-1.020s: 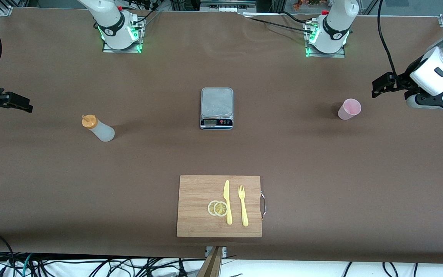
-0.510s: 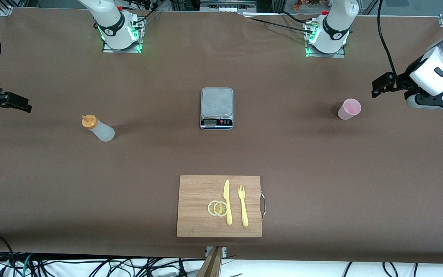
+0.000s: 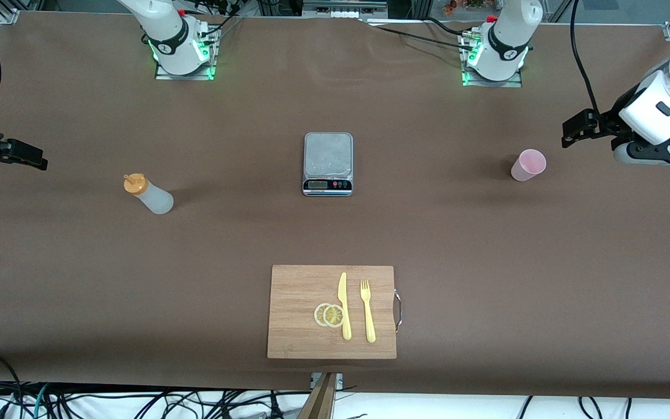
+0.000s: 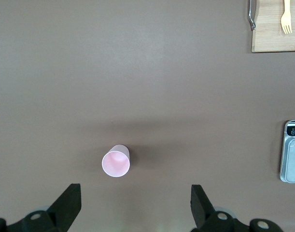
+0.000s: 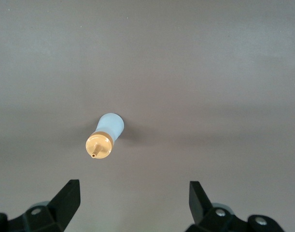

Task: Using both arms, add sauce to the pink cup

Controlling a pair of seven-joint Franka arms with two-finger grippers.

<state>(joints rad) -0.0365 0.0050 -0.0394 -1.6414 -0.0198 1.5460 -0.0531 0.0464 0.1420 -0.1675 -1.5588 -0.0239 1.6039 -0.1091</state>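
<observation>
The sauce bottle (image 3: 149, 195), translucent white with an orange nozzle cap, stands on the brown table toward the right arm's end; it also shows in the right wrist view (image 5: 105, 136). The pink cup (image 3: 528, 164) stands upright toward the left arm's end; it also shows in the left wrist view (image 4: 116, 161). My left gripper (image 3: 573, 132) is open and empty, up in the air beside the cup at the table's end; its fingers (image 4: 70, 203) stand wide apart. My right gripper (image 3: 32, 159) is open and empty, up over the table's end beside the bottle; its fingers (image 5: 67, 199) stand wide apart.
A kitchen scale (image 3: 327, 163) sits mid-table between bottle and cup. A wooden cutting board (image 3: 294, 331) with lemon slices (image 3: 329, 315), a yellow knife (image 3: 344, 305) and a yellow fork (image 3: 367, 309) lies nearer the front camera. The arm bases (image 3: 184, 52) stand along the table's back edge.
Almost nothing has changed. Both grippers have drifted very slightly and stay open; bottle and cup have not moved.
</observation>
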